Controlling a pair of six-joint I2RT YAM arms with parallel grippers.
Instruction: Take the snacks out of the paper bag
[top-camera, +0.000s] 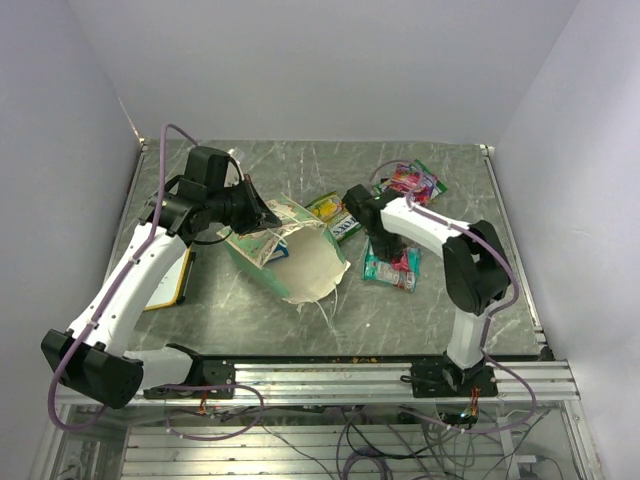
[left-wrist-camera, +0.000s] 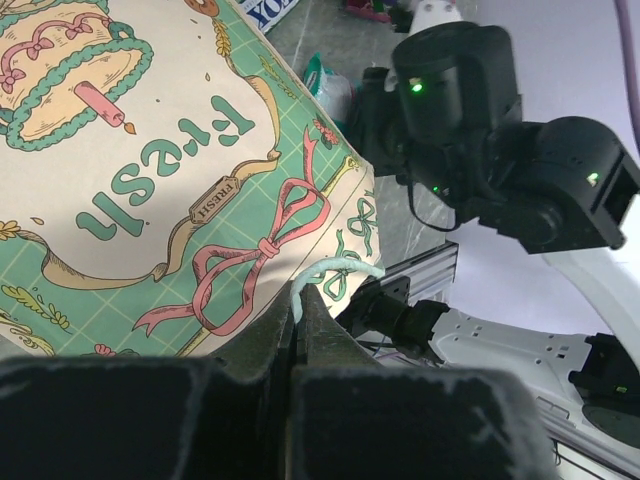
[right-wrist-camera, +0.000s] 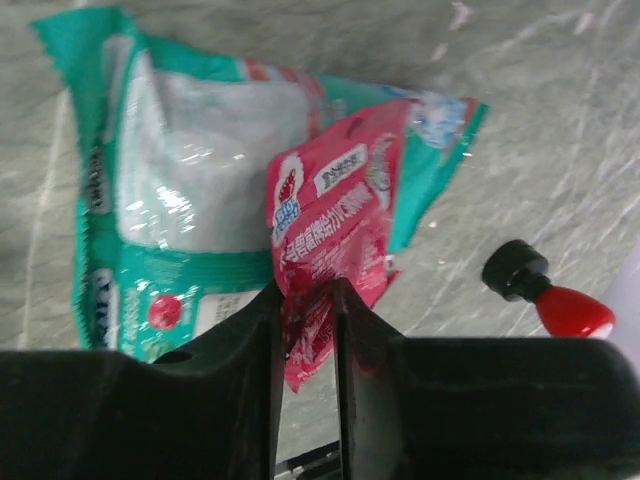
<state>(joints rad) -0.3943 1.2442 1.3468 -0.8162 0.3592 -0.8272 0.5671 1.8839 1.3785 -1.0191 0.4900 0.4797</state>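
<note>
Mint bag (top-camera: 300, 265) lies sideways, long axis diagonal, mouth pointing near-right. Left end effector (left-wrist-camera: 300, 312) pinches its string handle (left-wrist-camera: 335, 270). Right end effector (right-wrist-camera: 305, 312) grips a pink packet (right-wrist-camera: 335, 215).

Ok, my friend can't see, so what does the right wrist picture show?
The right pincer pinches the edge of a pink-red snack packet, which overlaps a bigger teal packet lying on the grey marbled table. A small black button with a red top sits to the right.
</note>
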